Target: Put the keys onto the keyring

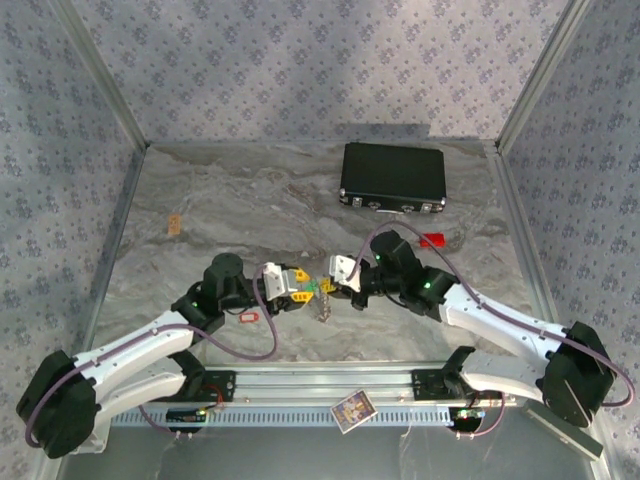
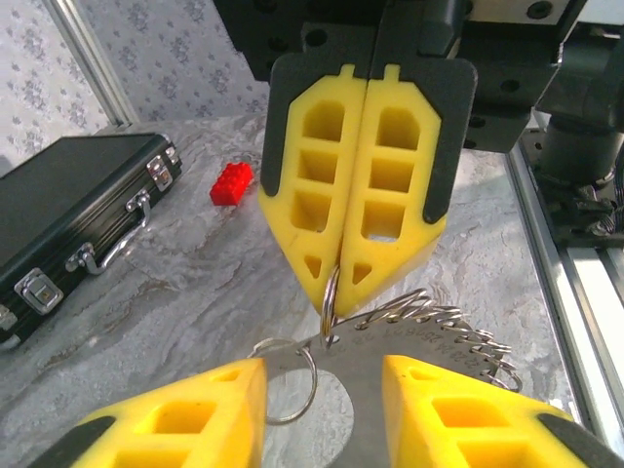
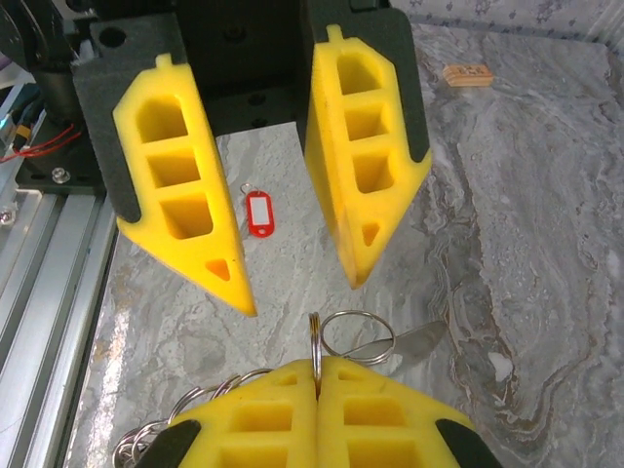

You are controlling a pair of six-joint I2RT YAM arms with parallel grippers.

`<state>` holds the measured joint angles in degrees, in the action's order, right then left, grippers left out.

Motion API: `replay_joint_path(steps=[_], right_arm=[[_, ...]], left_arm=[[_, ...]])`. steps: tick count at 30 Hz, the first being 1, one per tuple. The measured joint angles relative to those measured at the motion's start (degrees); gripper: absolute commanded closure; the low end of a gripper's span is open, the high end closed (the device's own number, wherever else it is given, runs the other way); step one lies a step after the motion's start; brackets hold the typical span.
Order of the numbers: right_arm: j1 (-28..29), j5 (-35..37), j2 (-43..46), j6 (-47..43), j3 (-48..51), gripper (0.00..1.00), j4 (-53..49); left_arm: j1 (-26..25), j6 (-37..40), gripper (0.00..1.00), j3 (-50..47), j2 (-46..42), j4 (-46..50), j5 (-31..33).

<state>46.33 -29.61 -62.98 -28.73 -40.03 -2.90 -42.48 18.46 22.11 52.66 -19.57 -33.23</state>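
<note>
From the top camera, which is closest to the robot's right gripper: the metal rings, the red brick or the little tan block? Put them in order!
1. Rings: right at the right gripper, pinched in its shut fingers.
2. Red brick: farther back, on the right side.
3. Tan block: way over on the left side.

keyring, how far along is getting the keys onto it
Done: no key is clearly threaded yet. In hand: the right gripper has its fingers shut on the keyring, held edge-on, and the left gripper has its fingers open opposite. A metal plate strung with many rings hangs from it. Left: the red-tagged key lies loose on the table.
</note>
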Motion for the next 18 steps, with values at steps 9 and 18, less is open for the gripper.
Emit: replay_joint_path(steps=[9,18], right_arm=[[-0.6,-2.7,-1.3,0.7,-2.2,1.00,-1.5],[-0.6,-4.7,-2.6,1.3,-2.6,1.00,-1.6]], left_arm=[[0.9,-0.9,0.66,-2.5,-2.0,-1.6,0.2],[0.9,-2.1,0.76,-2.6,1.6,-5.4,-1.4]])
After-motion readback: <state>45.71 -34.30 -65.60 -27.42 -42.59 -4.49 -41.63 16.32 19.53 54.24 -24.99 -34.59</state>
